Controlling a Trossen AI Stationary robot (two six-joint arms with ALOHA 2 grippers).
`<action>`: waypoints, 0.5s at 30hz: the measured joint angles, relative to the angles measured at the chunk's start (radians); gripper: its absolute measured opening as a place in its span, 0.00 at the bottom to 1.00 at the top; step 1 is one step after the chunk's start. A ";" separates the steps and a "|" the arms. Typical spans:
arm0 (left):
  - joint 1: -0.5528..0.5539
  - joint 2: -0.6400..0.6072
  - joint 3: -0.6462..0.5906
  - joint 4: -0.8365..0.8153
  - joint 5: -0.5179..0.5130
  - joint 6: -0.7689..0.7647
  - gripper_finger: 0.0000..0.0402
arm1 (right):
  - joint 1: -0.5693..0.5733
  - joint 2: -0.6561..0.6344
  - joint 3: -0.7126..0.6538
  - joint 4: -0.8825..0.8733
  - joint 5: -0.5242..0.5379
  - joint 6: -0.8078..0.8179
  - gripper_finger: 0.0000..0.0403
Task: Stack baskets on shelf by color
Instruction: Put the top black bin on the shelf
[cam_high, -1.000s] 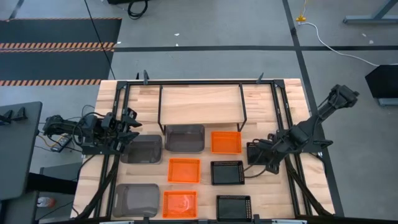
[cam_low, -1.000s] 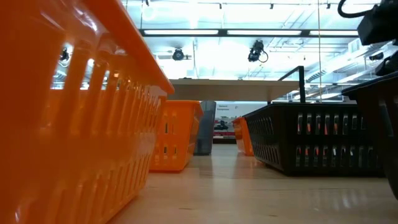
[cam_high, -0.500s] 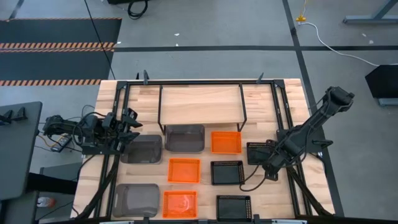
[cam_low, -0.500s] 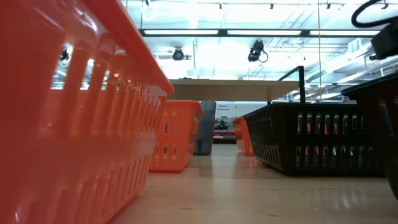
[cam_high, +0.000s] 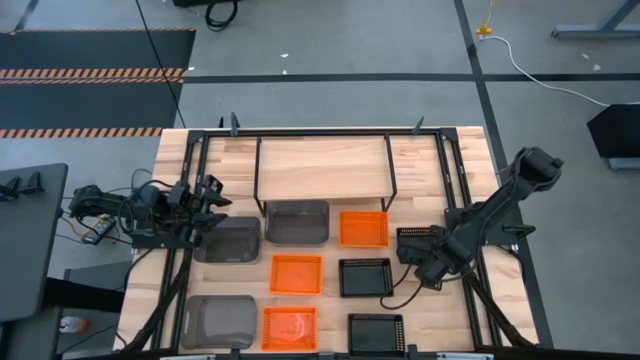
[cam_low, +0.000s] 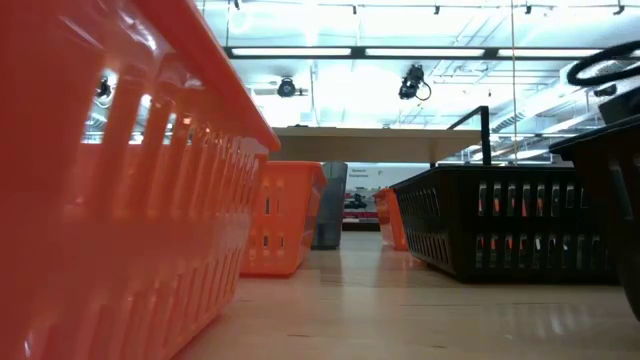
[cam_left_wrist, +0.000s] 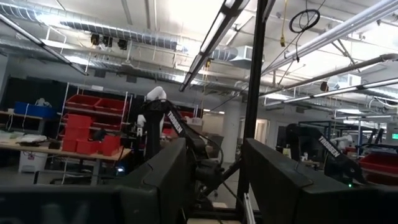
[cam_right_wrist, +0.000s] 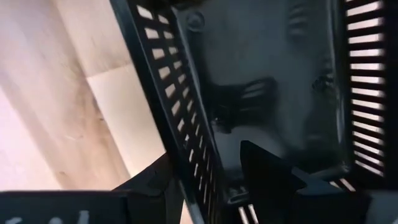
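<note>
From above I see my right gripper (cam_high: 427, 258) down at the black basket (cam_high: 413, 243) near the table's right edge, just right of an orange basket (cam_high: 363, 228); the shelf (cam_high: 322, 170) stands behind. My left gripper (cam_high: 208, 205) waits beside a grey basket (cam_high: 229, 239). Left wrist view — fingers (cam_left_wrist: 163, 180) parted, holding nothing. Right wrist view — fingers (cam_right_wrist: 264, 163) straddle the black basket's mesh wall (cam_right_wrist: 180, 106), not yet pinching it.

Bright even light from ceiling strips (cam_low: 420, 52), soft weak shadows on the table (cam_high: 420, 160), glare on the near orange basket (cam_low: 110, 200) which is blurred, right wrist view dim and unsharp
</note>
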 joint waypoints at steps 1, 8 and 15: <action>0.000 0.000 0.000 -0.002 0.000 -0.001 0.43 | 0.000 0.007 0.000 0.000 0.000 -0.008 0.39; 0.000 0.000 0.000 -0.005 0.000 -0.013 0.43 | -0.003 0.020 0.000 -0.003 0.009 -0.011 0.31; 0.000 0.000 0.000 -0.006 -0.001 -0.018 0.43 | -0.004 0.020 0.000 -0.003 -0.001 -0.040 0.13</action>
